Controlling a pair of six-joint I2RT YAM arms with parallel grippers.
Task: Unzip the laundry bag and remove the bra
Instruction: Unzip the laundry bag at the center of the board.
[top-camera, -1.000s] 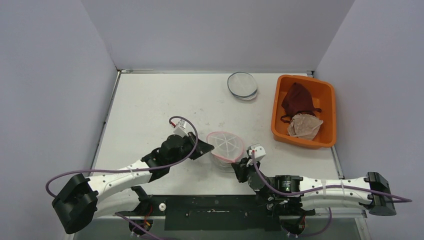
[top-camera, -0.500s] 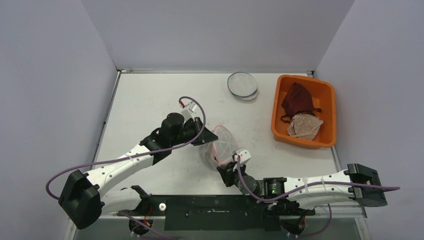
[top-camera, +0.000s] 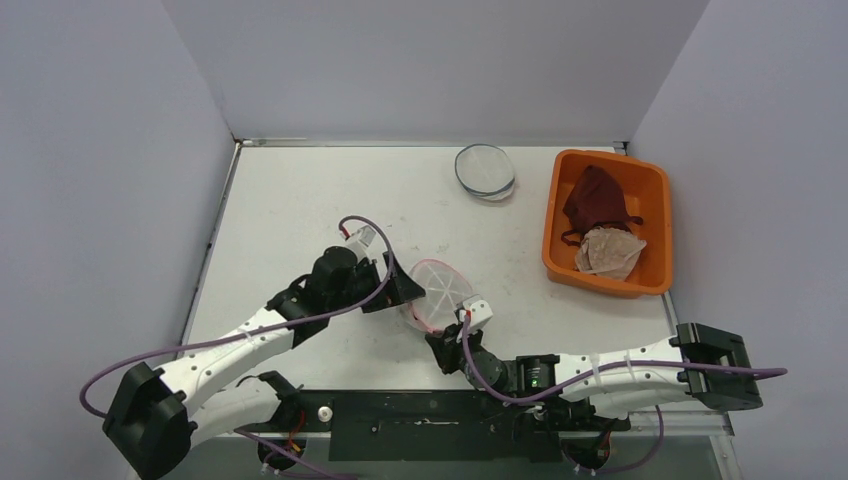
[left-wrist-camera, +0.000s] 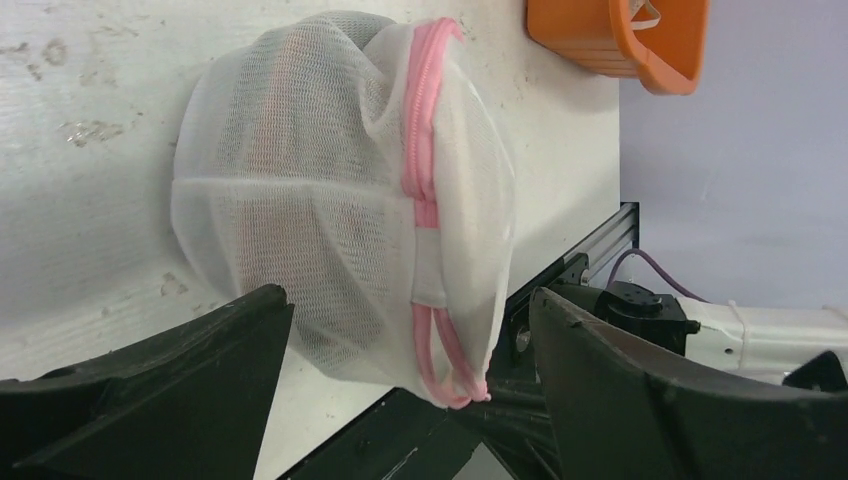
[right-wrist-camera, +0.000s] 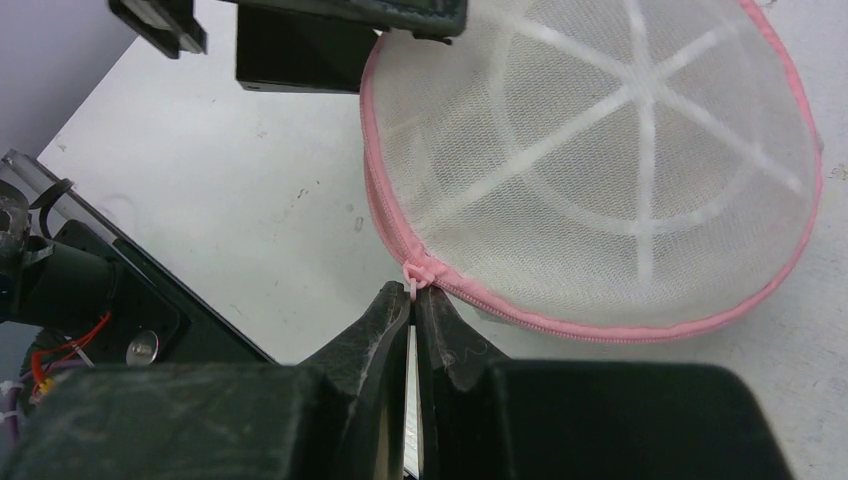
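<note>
- The right gripper (right-wrist-camera: 412, 300) is pinched tight on the small white zipper pull (right-wrist-camera: 411, 289). The tab is thin and only the fingertips hold it, so a sideways tug could slip it out of the pinch and stall the unzipping.
- The left gripper (left-wrist-camera: 405, 310) has its jaws wide apart on either side of the mesh laundry bag (top-camera: 440, 290) and grips nothing. With nothing anchoring the bag, a pull on the tab would probably drag or roll the whole bag across the table (top-camera: 300, 200) instead of running the slider.
- The pink zipper (right-wrist-camera: 600, 330) curves around the rim of the bag. A straight pull that does not follow the curve could jam the slider or catch mesh in the teeth.
- The bag lies near the front edge of the table, close to the arm bases, so dragging it toward the right arm might tip it off or wedge it against the mount.
- The bra (left-wrist-camera: 280, 130) is inside the bag, visible only as a pale shape through the mesh. If the left jaws close on the bag's middle, they could clamp bra and mesh together and make removal harder.
- The orange bin (top-camera: 553, 220) is well apart and poses little hazard.
</note>
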